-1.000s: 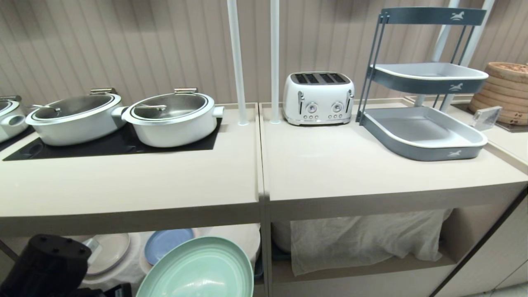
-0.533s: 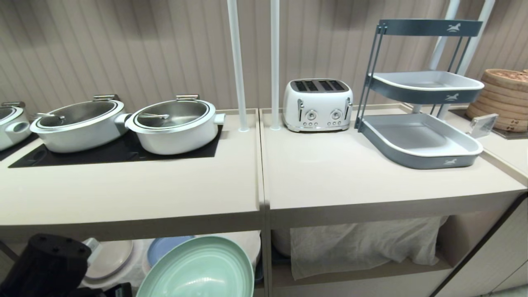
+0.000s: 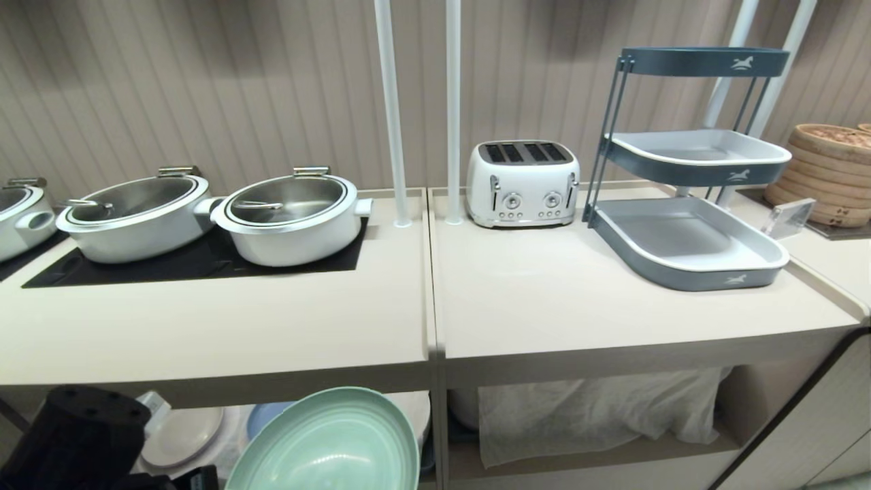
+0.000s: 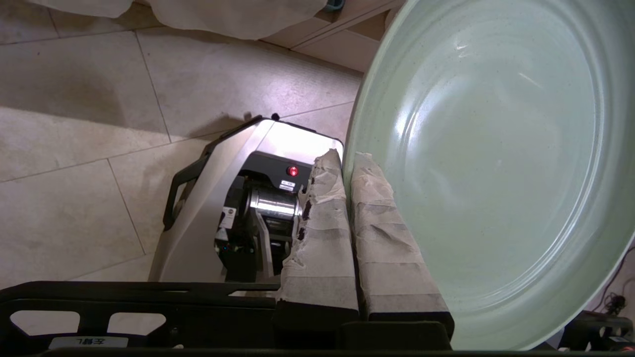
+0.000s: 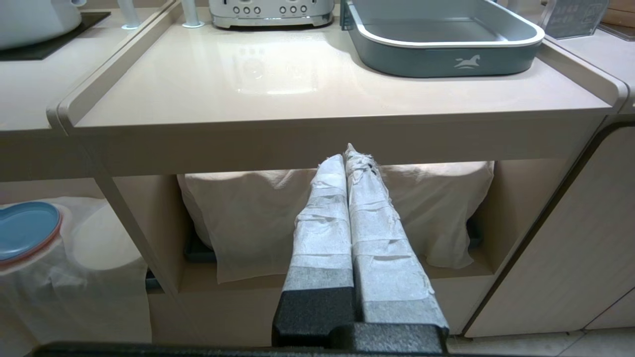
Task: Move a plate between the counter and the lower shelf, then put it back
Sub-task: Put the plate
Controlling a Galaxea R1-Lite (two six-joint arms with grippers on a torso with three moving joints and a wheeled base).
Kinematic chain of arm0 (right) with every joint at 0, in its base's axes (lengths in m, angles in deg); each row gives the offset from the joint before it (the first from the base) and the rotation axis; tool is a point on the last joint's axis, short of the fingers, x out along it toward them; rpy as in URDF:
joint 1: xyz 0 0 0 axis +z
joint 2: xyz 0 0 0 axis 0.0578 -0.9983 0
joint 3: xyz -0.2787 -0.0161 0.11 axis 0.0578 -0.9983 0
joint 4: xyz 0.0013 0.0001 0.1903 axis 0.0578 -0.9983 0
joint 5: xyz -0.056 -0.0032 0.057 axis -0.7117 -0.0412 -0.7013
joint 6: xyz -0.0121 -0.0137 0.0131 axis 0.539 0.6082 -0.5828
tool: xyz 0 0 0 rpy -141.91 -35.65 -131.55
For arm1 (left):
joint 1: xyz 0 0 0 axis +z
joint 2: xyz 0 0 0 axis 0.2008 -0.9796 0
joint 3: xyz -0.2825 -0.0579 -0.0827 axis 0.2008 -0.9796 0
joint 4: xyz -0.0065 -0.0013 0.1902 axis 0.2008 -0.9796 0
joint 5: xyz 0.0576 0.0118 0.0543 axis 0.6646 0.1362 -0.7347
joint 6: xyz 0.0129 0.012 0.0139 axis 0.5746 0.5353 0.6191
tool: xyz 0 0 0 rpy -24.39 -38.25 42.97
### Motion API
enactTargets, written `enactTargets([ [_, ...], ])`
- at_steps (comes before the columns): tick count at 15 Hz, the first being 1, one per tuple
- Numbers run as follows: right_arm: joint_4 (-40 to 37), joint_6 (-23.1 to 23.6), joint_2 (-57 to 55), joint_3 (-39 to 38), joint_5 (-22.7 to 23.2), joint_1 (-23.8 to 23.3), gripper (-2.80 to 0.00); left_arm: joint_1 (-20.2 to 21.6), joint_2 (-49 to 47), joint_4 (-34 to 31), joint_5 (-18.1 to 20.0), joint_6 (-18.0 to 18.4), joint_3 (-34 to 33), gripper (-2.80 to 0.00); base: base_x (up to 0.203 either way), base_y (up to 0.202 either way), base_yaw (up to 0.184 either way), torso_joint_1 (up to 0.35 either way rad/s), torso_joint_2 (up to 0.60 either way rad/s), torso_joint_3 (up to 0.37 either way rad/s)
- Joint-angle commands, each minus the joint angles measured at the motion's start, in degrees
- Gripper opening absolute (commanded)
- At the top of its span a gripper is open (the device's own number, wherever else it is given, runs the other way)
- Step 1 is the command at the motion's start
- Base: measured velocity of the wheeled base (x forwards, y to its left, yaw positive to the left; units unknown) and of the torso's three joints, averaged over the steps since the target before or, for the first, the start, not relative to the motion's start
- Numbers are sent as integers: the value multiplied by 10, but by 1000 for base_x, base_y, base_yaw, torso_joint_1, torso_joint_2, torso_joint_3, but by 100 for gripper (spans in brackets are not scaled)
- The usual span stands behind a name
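Counter [image 3: 544,299] lower in view now; left tool [image 4: 347,163] clamped on plate [image 3: 326,442], below counter edge.

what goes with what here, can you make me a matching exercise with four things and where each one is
Things:
1. mint-green plate
2. white toaster
3. blue plate
4. right gripper

Places or states:
A. lying on white cloth in the lower shelf
B. shut and empty, in front of the counter edge
C. pinched by its rim in the left gripper, below counter height
D. standing at the back of the counter beside the grey-blue tray rack

Pairs: 1-C, 2-D, 3-A, 4-B
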Motion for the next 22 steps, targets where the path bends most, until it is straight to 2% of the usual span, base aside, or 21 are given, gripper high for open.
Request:
enactTargets([
  [1, 0, 0, 0, 0, -1, 0, -280, 0, -2, 0, 0, -3, 0, -280, 0, 0, 0, 148, -291, -140],
  [8, 0, 0, 0, 0, -1, 0, -280, 0, -2, 0, 0, -3, 0, -280, 0, 0, 0, 94, -198, -101],
  [22, 0, -1, 0, 0, -1, 0, -280, 3, 5, 0, 0, -3, -5, -280, 0, 0, 0, 0, 0, 0],
])
